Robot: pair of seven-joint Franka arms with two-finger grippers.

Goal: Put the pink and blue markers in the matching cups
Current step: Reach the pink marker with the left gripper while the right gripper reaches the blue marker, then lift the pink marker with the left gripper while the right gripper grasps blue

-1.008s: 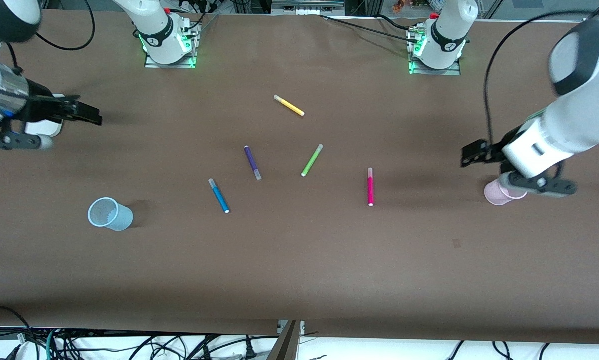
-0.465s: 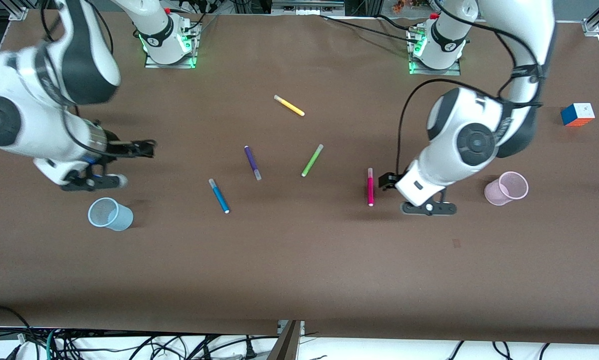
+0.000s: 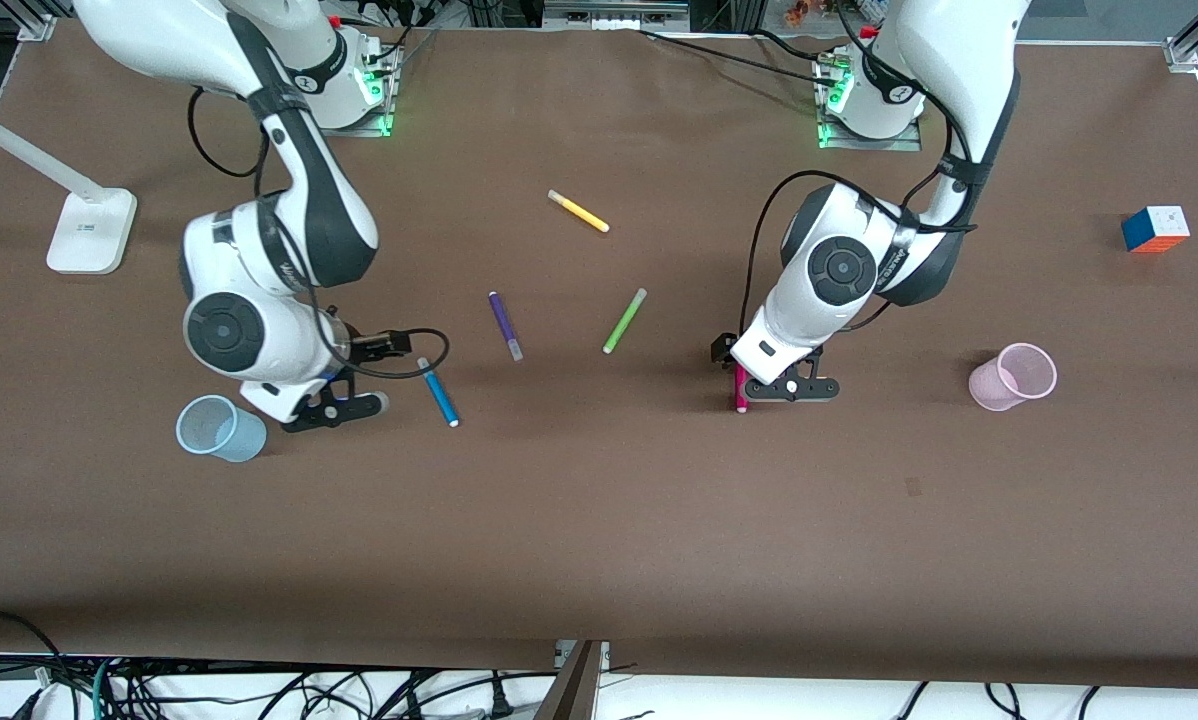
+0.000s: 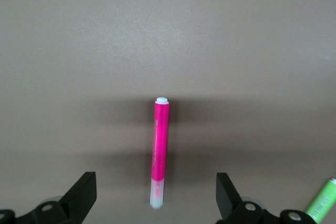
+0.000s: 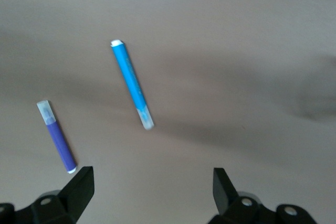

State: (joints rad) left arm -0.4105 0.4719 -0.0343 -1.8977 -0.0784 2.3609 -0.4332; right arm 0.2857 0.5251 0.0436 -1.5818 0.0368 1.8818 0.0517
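Brown desk (image 3: pixel 599 520) carries both markers unplaced: left gripper (image 3: pixel 734 372), spread wide, hovers over pink marker (image 4: pixel 160 150); right gripper (image 3: pixel 384 345), spread too, nears blue marker (image 5: pixel 131 83). Cups empty.

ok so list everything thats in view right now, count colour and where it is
pink marker: 1, magenta, flat on the table under the left gripper
blue marker: 1, sky blue, flat on the table beside the right gripper
purple marker: 1, dark purple, mid-table, farther from the front camera than the blue marker
green marker: 1, lime, mid-table between the purple and pink markers
yellow marker: 1, yellow, the marker farthest from the front camera
blue cup: 1, pale blue, right arm's end
pink cup: 1, pale pink, left arm's end
puzzle cube: 1, multicoloured, left arm's end
lamp base: 1, white, right arm's end
left gripper: open, over the pink marker
right gripper: open, near the blue marker
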